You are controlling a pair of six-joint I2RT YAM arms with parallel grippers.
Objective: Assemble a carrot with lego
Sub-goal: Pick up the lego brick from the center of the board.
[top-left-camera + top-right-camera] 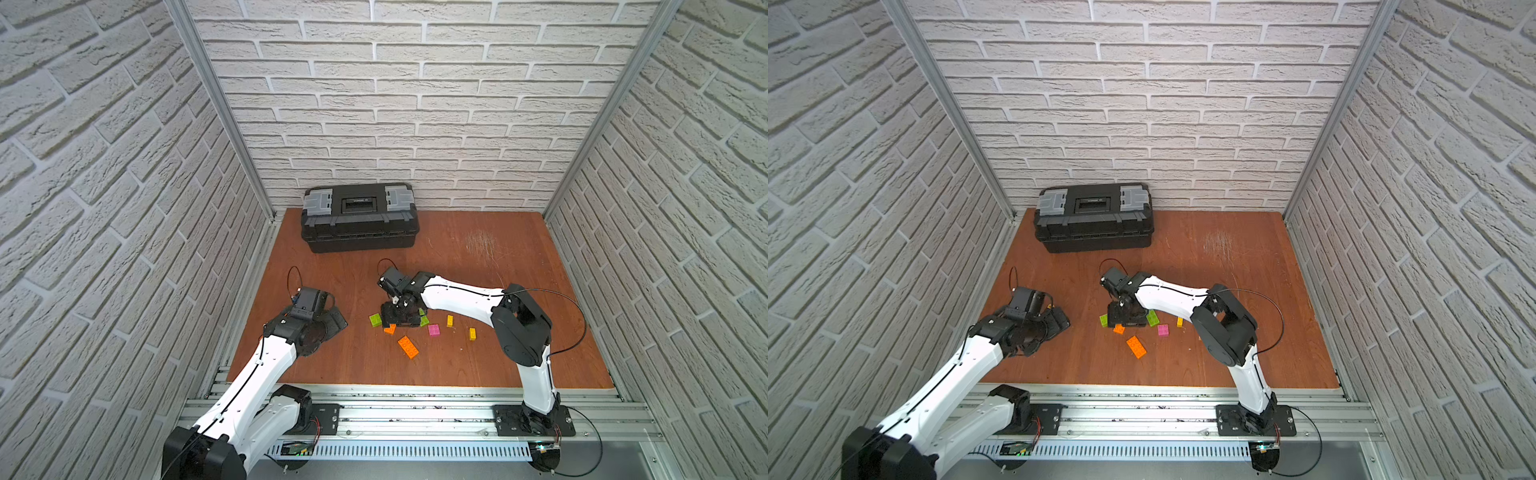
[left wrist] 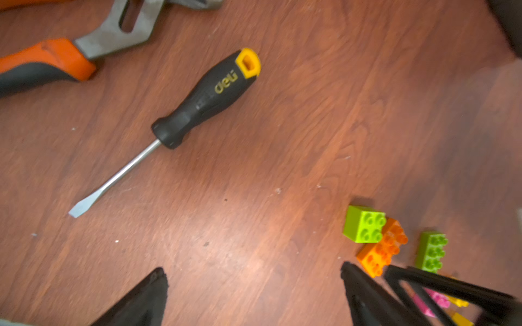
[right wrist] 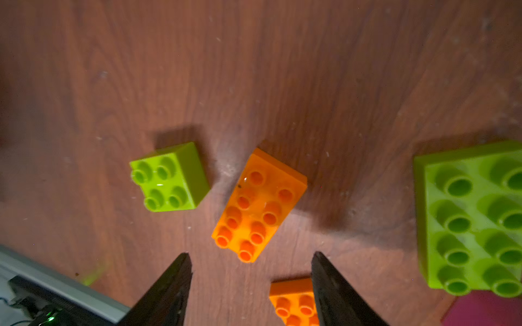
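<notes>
The lego lies loose on the wooden table with no bricks joined, so no carrot shows. There is a short lime-green brick (image 1: 375, 320) (image 3: 169, 177), a long orange brick (image 3: 260, 206), a second orange brick (image 1: 408, 347) (image 3: 293, 302), a long green brick (image 3: 474, 220), a pink brick (image 1: 434, 330) and two yellow bricks (image 1: 450, 320) (image 1: 472, 333). My right gripper (image 1: 395, 318) (image 3: 251, 259) hovers open over the orange bricks, holding nothing. My left gripper (image 1: 328, 322) (image 2: 254, 271) stands wide open over bare wood, left of the bricks.
A shut black toolbox (image 1: 359, 218) (image 1: 1094, 218) stands at the back. In the left wrist view a black-handled screwdriver (image 2: 197, 104) and an orange-handled hand tool (image 2: 56, 59) lie on the table; both are hidden in both top views.
</notes>
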